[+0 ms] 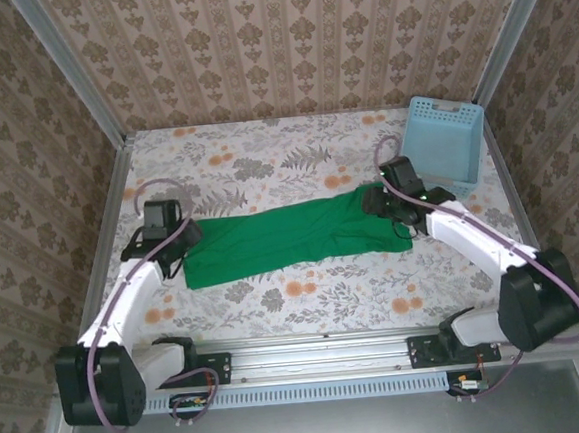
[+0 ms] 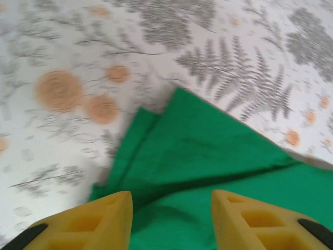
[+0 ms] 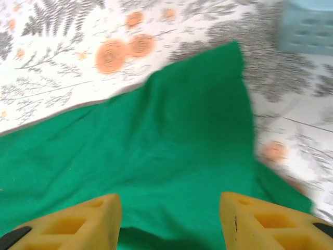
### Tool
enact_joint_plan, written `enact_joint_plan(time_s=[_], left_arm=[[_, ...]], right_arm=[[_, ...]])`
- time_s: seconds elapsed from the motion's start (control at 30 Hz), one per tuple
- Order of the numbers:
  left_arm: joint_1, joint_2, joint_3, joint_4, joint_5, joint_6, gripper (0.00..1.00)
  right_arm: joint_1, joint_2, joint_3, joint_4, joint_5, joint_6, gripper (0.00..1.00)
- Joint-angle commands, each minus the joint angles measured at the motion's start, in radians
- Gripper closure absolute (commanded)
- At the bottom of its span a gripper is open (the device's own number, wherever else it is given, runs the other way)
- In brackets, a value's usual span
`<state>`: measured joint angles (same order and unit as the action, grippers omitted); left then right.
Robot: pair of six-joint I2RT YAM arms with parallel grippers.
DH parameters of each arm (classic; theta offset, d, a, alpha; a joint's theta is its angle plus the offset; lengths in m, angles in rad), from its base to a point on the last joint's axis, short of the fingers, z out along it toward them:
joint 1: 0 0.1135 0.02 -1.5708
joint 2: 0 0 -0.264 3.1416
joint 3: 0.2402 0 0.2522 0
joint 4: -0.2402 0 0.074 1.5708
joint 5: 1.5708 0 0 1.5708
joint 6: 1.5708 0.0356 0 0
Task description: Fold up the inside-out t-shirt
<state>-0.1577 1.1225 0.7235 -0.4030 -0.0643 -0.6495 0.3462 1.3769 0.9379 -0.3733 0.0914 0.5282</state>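
The inside-out t-shirt (image 1: 286, 239) lies as a long green band across the middle of the floral table, folded over on itself. My left gripper (image 1: 171, 241) hovers at its left end, and my right gripper (image 1: 384, 204) at its right end. In the left wrist view the yellow fingers (image 2: 112, 221) stand apart over the green cloth (image 2: 208, 156), with nothing between them. The right wrist view shows its yellow fingers (image 3: 244, 219) spread wide above the shirt (image 3: 171, 146), also holding nothing.
A light blue lattice basket (image 1: 446, 139) stands at the back right, close behind the right arm. The patterned table surface (image 1: 265, 158) runs bare behind the shirt and in front of it to the metal rail (image 1: 310, 345).
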Motion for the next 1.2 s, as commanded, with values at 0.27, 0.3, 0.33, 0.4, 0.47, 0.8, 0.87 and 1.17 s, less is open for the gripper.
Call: enact_joint_plan(time_s=[0.27, 0.3, 0.33, 0.4, 0.47, 0.8, 0.87, 1.17], left_arm=[[0.015, 0.383, 0.041, 0.06, 0.095, 0.022, 0.62], [0.037, 0.394, 0.023, 0.077, 0.111, 0.011, 0.63], [0.064, 0.399, 0.003, 0.094, 0.126, 0.001, 0.64], [0.104, 0.392, -0.034, 0.12, 0.146, -0.009, 0.66], [0.129, 0.372, -0.047, 0.122, 0.156, -0.001, 0.68], [0.112, 0.323, 0.18, -0.024, 0.097, 0.124, 0.54], [0.103, 0.394, 0.247, -0.052, 0.101, 0.139, 0.54], [0.072, 0.647, 0.409, -0.057, 0.124, 0.171, 0.58]], right_arm=[[-0.033, 0.398, 0.138, -0.024, -0.008, 0.103, 0.46], [-0.048, 0.412, 0.128, -0.028, 0.002, 0.116, 0.46], [-0.059, 0.422, 0.124, -0.038, 0.009, 0.127, 0.46], [-0.076, 0.42, 0.115, -0.053, 0.031, 0.13, 0.48], [-0.084, 0.4, 0.102, -0.047, 0.04, 0.12, 0.48], [-0.05, 0.311, 0.121, -0.049, 0.018, 0.036, 0.47], [-0.039, 0.302, 0.131, -0.051, 0.014, 0.029, 0.47], [-0.028, 0.307, 0.135, -0.055, 0.021, 0.029, 0.46]])
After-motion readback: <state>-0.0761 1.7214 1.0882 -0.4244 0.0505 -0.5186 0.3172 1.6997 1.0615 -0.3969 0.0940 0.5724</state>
